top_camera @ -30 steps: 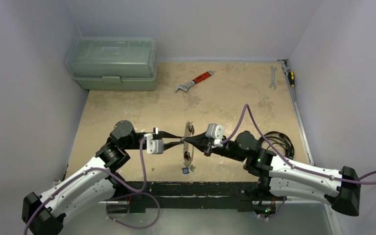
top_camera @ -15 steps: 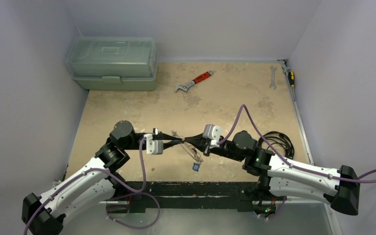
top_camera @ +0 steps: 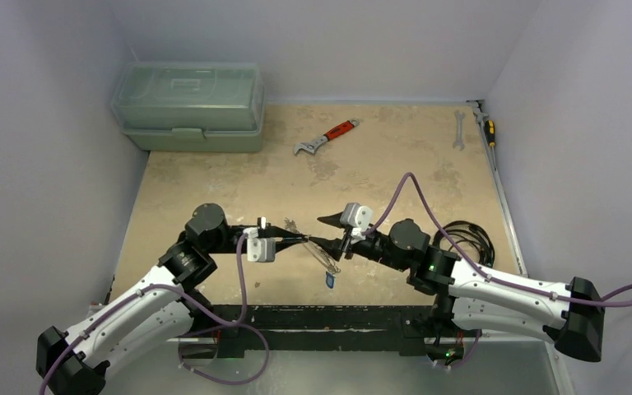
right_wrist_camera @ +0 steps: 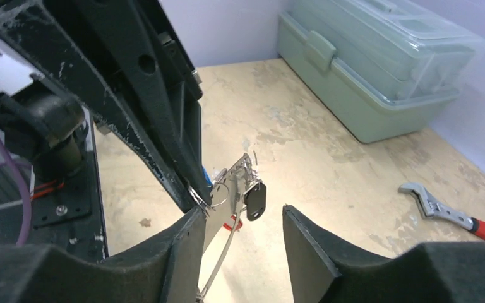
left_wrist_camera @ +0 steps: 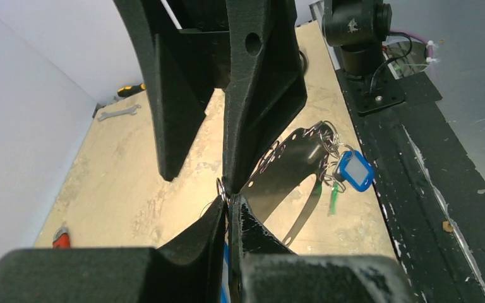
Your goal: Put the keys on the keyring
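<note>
Top: right gripper (top_camera: 322, 232) has let go since a second ago. Jaws now partly apart, nothing in them. Keyring (top_camera: 322, 255) went from upright to slanted and hangs from the left gripper (top_camera: 299, 239), which is pinched shut on it. One toolbox (top_camera: 189, 105), one red-handled wrench (top_camera: 327, 137), one spanner (top_camera: 458, 129) (all far back, well apart from the arms).

Left wrist: two keys (left_wrist_camera: 353, 172) visible, blue and green tags, low on the ring, near the black rail (left_wrist_camera: 404, 189).

Right wrist: one black-tagged key (right_wrist_camera: 256, 201), plus a red sliver. Toolbox and red-handled wrench beyond.
</note>
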